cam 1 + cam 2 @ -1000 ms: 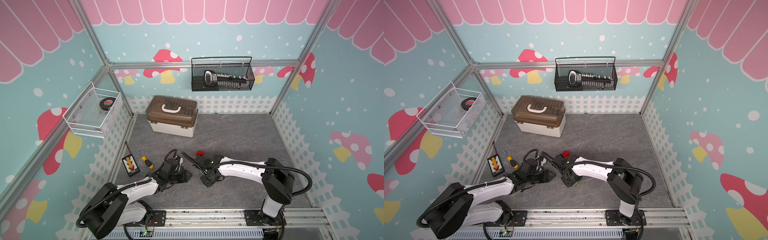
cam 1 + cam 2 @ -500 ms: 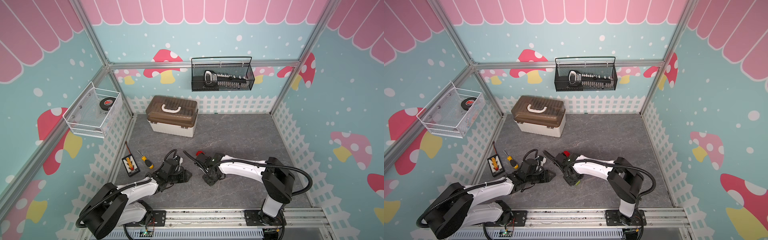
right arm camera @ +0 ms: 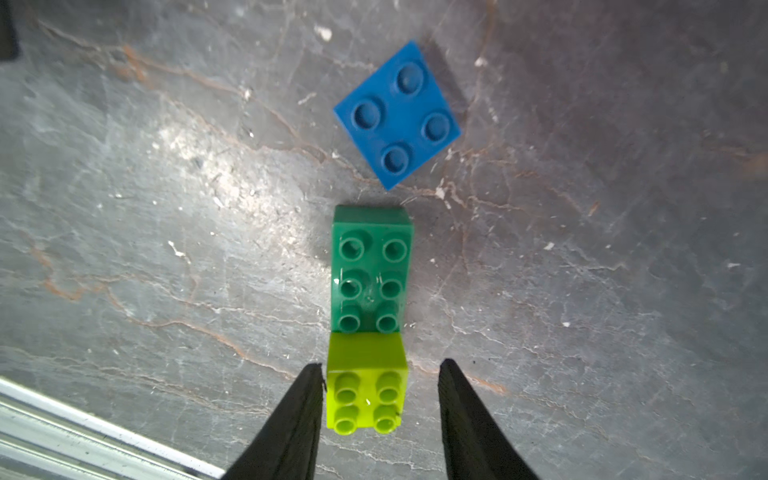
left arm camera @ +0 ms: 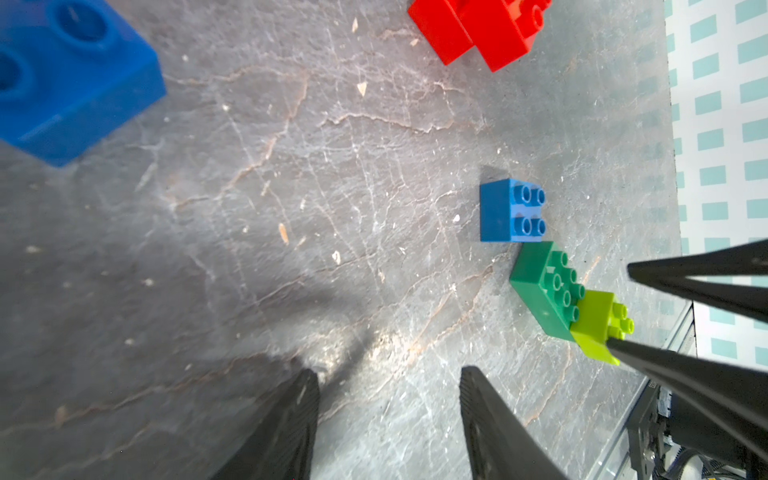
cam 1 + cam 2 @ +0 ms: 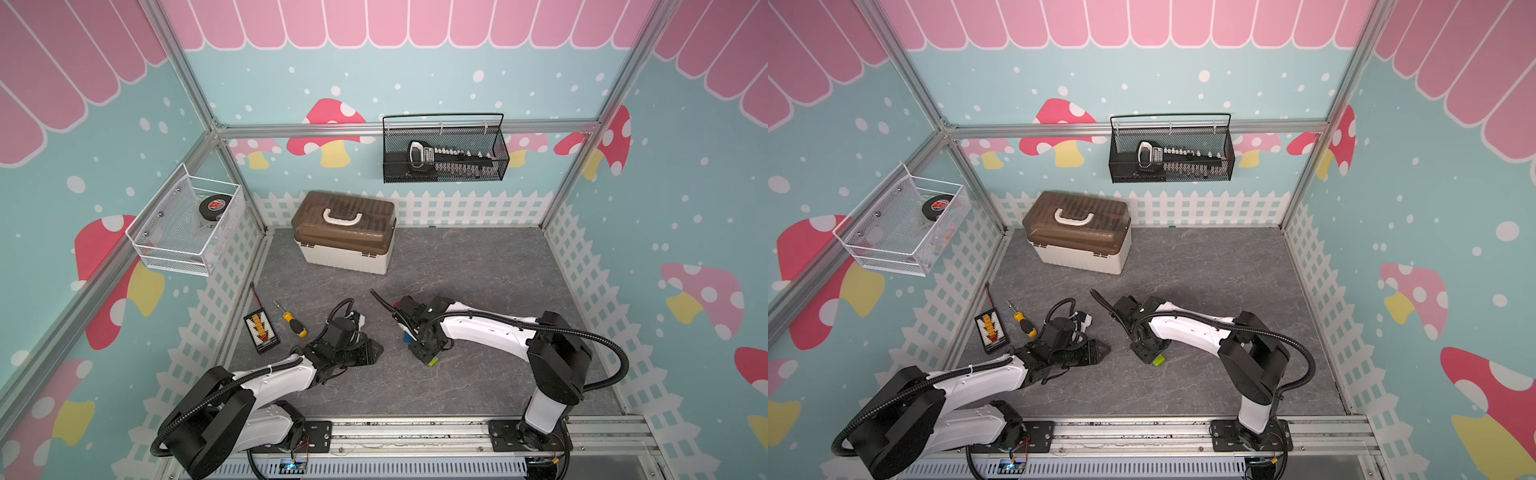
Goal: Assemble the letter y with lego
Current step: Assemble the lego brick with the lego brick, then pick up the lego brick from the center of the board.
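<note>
In both top views the arms are seen stretched low over the grey table (image 5: 478,257). The left gripper (image 5: 377,352) is held just above the surface, and the right gripper (image 5: 1154,358) is lowered at the lime brick (image 5: 1158,360); whether either is open cannot be told from here.

In the left wrist view the left gripper's fingers (image 4: 478,415) are spread, with only bare table between them. The blue brick (image 4: 511,210) is seen just beside one end of the dark green brick (image 4: 540,291). A second blue brick (image 4: 70,79) and two red bricks (image 4: 478,29) lie well apart from these.

In the right wrist view the lime brick is stacked on the near end of the dark green brick. The right gripper's jaws are parted around it: one finger is just against it, the other stands clear.
</note>
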